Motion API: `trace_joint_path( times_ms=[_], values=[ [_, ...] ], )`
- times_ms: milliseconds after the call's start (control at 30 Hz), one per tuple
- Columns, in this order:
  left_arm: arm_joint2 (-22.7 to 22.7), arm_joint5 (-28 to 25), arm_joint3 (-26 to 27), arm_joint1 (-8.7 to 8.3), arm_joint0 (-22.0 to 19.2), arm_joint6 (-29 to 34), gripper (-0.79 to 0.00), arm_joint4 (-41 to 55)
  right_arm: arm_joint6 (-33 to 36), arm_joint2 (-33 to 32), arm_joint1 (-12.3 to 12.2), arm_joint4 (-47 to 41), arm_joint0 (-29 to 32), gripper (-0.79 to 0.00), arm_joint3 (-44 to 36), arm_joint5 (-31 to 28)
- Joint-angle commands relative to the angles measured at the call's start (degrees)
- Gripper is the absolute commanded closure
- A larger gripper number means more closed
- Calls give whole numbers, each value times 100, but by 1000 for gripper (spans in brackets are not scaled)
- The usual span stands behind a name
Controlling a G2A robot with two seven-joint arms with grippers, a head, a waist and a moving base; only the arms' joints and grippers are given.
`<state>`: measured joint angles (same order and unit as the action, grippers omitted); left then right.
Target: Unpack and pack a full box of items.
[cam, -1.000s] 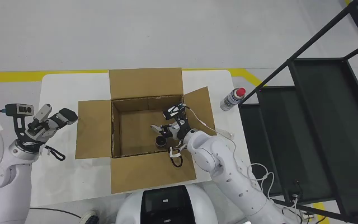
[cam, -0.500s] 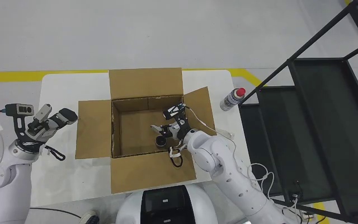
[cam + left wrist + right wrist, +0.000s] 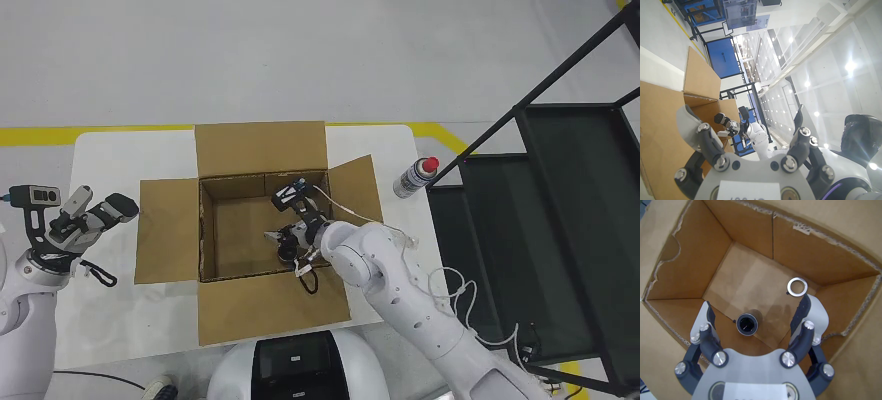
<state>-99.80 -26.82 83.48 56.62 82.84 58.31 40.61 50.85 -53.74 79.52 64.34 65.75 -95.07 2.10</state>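
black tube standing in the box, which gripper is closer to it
Right. The right gripper hangs open over the box, tilted, beside the black tube. The left gripper is well off to the side, outside the box beyond a folded-out flap.

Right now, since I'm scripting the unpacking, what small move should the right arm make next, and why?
Probably tilt the right gripper to point down at the black tube. The gripper is open and the tube sits roughly in line between its two sides, standing upright on the floor of the box. The metal ring lies flat farther off, by one fingertip.
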Motion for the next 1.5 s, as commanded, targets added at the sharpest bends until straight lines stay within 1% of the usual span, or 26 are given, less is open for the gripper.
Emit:
trace_joint_path(
  times_ms=[0, 67, 167, 333, 467, 633, 1033, 1067, 1100, 1133, 1300, 1467],
  values=[
    [0, 0, 0, 0, 0, 0, -785, 0, 539, 162, 50, -18, -221, -785, 128, 192],
    [0, 0, 0, 0, 0, 0, -785, 0, 1072, 291, 103, -126, -473, -785, 352, 328],
    [0, 0, 0, 0, 0, 0, -785, 0, 1494, 516, 200, -236, -785, -785, 702, 577],
    [0, 0, 0, 0, 0, 0, -785, 0, 1633, 767, 358, -511, -1198, -785, 1305, 807],
    [0, 0, 0, 0, 0, 0, -785, 0, 1674, 924, 476, -812, -1450, -785, 1785, 834],
    [0, 0, 0, 0, 0, 0, -785, 0, 1720, 1142, 608, -929, -1706, -785, 2257, 918],
    [0, 0, 0, 0, 0, 0, -785, 0, 1841, 1363, 791, -1212, -1929, -785, 2881, 885],
    [0, 0, 0, 0, 0, 0, -785, 0, 1858, 1381, 799, -1194, -1949, -271, 2915, 877],
    [0, 0, 0, 0, 0, 0, -785, 0, 1861, 1386, 809, -1202, -1961, -126, 2940, 878],
    [0, 0, 0, 0, 0, 0, -785, 0, 1862, 1391, 816, -1197, -1971, 0, 2963, 889],
    [0, 0, 0, 0, 0, 0, -785, 0, 1868, 1375, 831, -1146, -1985, 0, 2983, 946],
    [0, 0, 0, 0, 0, 0, -785, 0, 1829, 1353, 808, -944, -1908, 0, 2797, 1002]
  ],
)
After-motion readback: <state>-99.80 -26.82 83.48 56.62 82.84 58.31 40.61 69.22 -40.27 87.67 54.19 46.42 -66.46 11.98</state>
